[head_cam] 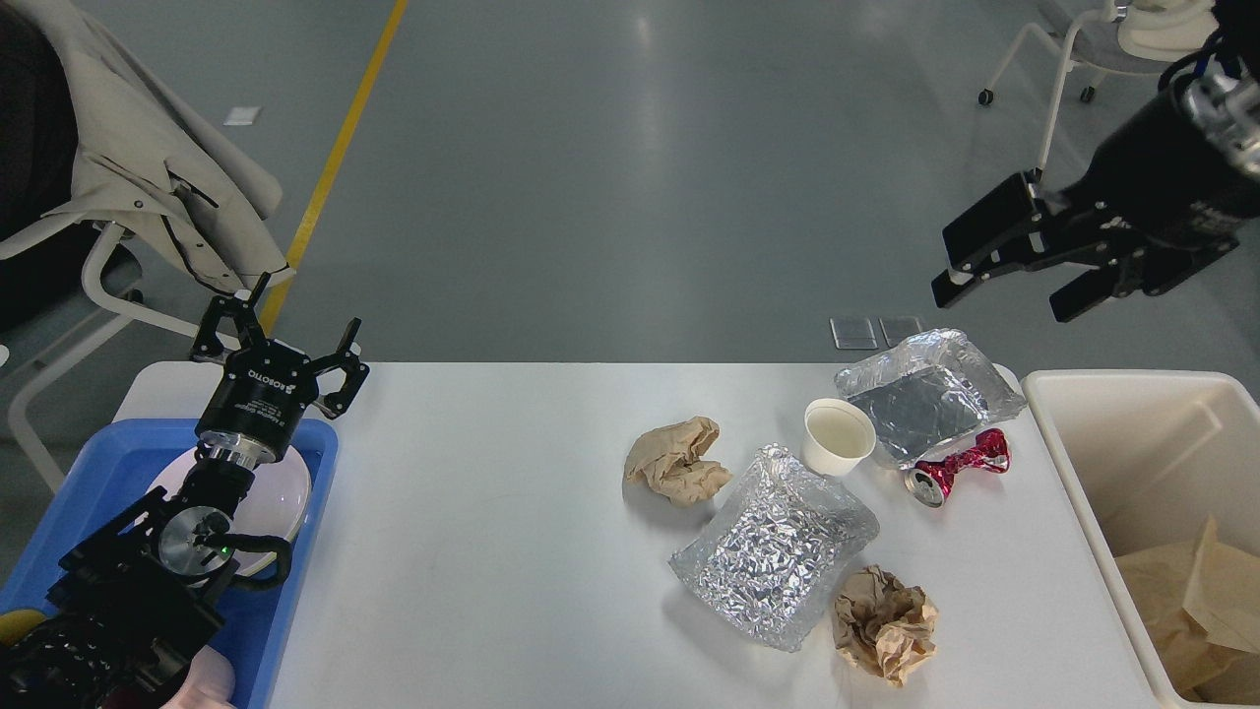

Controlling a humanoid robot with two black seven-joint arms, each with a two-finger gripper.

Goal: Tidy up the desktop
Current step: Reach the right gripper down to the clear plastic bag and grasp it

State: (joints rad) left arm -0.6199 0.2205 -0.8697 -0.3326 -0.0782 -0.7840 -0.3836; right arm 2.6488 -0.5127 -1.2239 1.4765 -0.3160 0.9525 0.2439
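Both tools open, above desktop (472, 551)

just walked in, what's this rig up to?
Desk cleanup, nothing held right now. Both end effectors are open and empty: the left is raised above the blue tray, the right hangs high above the desktop's right side, near the bin. On the desktop lie two foil trays, two paper wads, a cup and a crushed can.
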